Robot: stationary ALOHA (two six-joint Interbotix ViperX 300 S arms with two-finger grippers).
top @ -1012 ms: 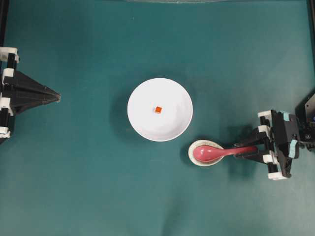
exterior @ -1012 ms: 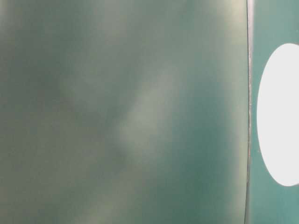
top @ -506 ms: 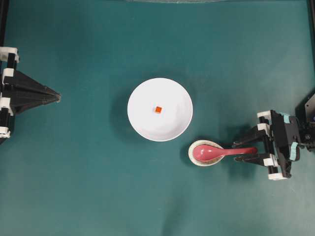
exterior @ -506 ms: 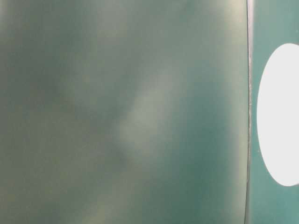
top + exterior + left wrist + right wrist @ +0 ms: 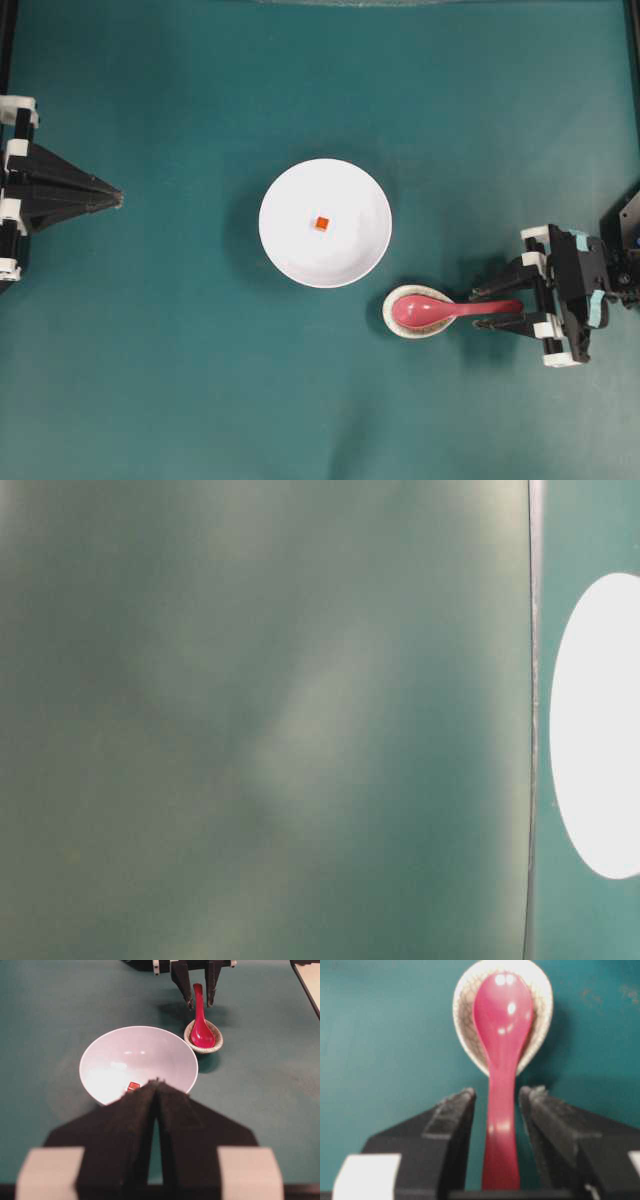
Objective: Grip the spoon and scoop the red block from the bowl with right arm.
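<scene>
The white bowl [image 5: 342, 255] sits mid-table with the tiny red block [image 5: 321, 222] at its centre; the left wrist view shows both, bowl [image 5: 145, 1047] and block [image 5: 133, 1086]. The pink-red spoon [image 5: 428, 310] rests with its scoop in a small speckled dish [image 5: 392, 318] right of the bowl, handle pointing right. My right gripper [image 5: 478, 310] is open and straddles the handle, one finger on each side. In the right wrist view teal cloth shows between the spoon [image 5: 502, 1020] and each of the fingers [image 5: 456, 1112]. My left gripper [image 5: 117, 200] is shut at the far left, holding nothing.
Teal cloth covers the table all round. The speckled dish [image 5: 464, 1025] lies just in front of and below the bowl's right side. The table-level view is a green blur with a white oval [image 5: 600, 730] at its right edge.
The right gripper's fingers have spread wider on either side of the spoon handle. Spoon, bowl, block and left arm have not moved.
</scene>
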